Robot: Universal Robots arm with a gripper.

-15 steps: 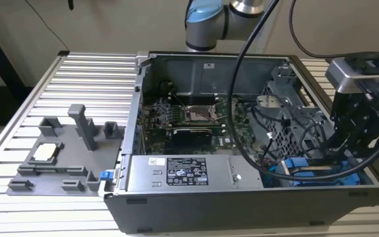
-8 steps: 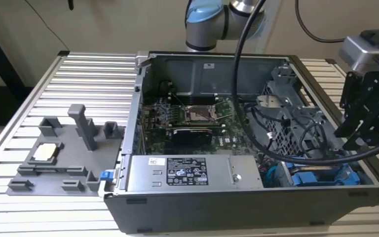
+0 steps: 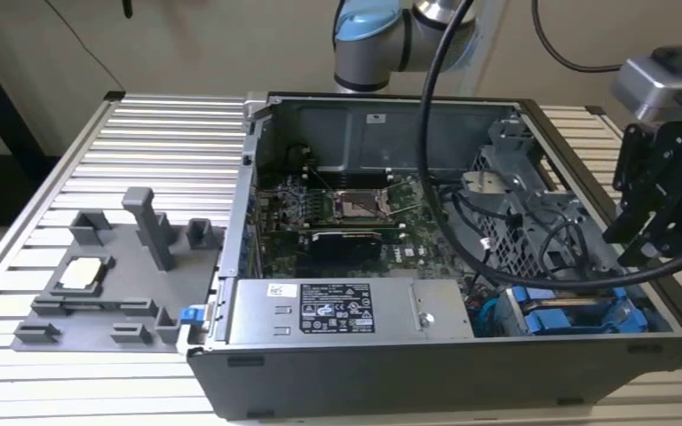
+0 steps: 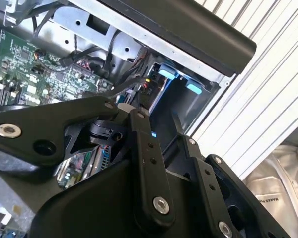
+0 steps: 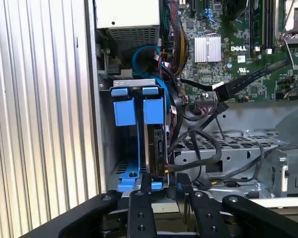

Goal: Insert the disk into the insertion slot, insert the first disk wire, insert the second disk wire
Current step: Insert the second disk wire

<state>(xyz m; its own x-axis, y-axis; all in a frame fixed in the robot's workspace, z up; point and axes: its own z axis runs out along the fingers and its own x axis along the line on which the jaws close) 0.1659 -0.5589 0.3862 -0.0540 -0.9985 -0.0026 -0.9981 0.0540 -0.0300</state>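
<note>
Part-open and empty, the claw (image 5: 163,179) hangs over the disk (image 5: 156,148) standing edge-on in the insertion slot (image 5: 108,144), in the case's near corner on the exterior view's right, where crowding black cables (image 5: 196,115) could snag it.

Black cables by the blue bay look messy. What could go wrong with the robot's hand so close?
The gripper hangs right by the loose black cables beside the insertion slot; it could snag or tug one. The case wall also runs close along the slot, so a slightly off approach might knock metal.
</note>
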